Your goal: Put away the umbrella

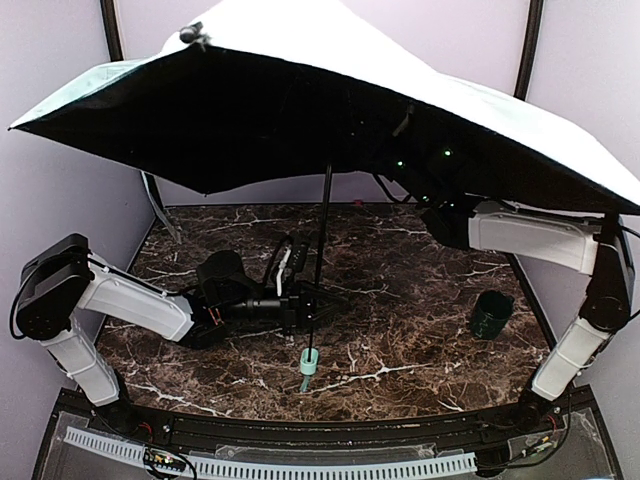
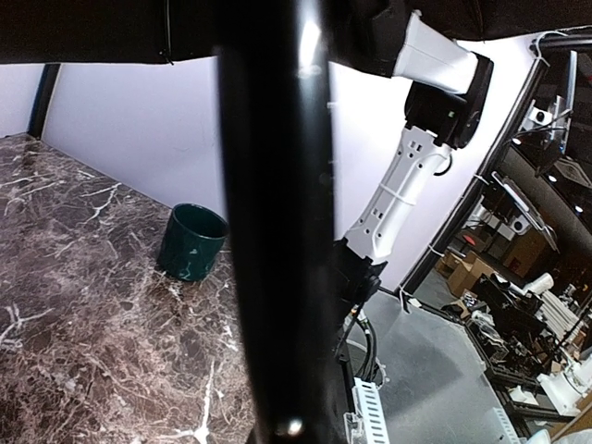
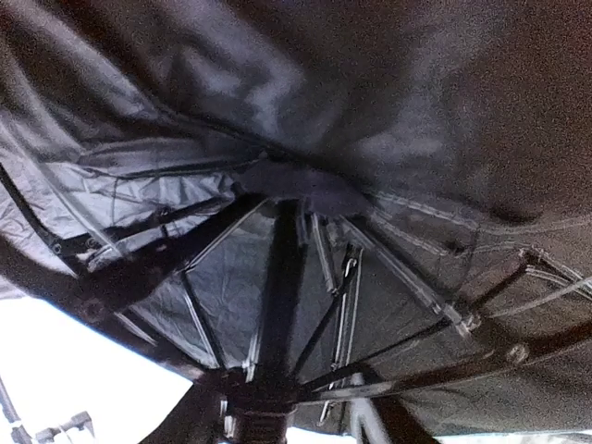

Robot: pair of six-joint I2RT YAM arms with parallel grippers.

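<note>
Overhead, umbrella (image 1: pixel 300 120): is spreading fully open across the back of the scene, pale fabric up and black lining down, and is shading much of the work area.
table (image 1: pixel 420 330): is lying beneath it, dark marble, carrying the cup.
right arm (image 1: pixel 525 232): is reaching up and inward under the right half of the canopy.
left arm (image 1: pixel 130 300): is stretching low over the marble toward the middle.
shaft (image 1: pixel 322 230): is running down from the canopy, slightly tilted, to the handle.
cup (image 1: pixel 492 313): is standing upright, well apart to the right and taking no part.
handle (image 1: pixel 310 362): is hanging at the shaft's lower end, close to the marble; whether it is touching, I cannot tell.
step in hand: by my reading, the canopy is being moved, still open, one arm steadying the shaft while the other is working up near the hub.
next move: is calling for the sliding collar to be found where the ribs (image 3: pixel 388 268) are meeting the hub (image 3: pixel 254 402), then both claws to be opened, letting the open umbrella go. Thin ribs could be snagging fingers, and the wide canopy could be swinging.
left claw (image 1: pixel 308 305): is clamping tight on the shaft just above the handle.
right claw (image 1: pixel 405 160): is showing only as a dark shape in the canopy's shadow. Its own camera is showing lining and ribs but no clear fingers, though the claw is parted; whether it is closing, I cannot tell.
</note>
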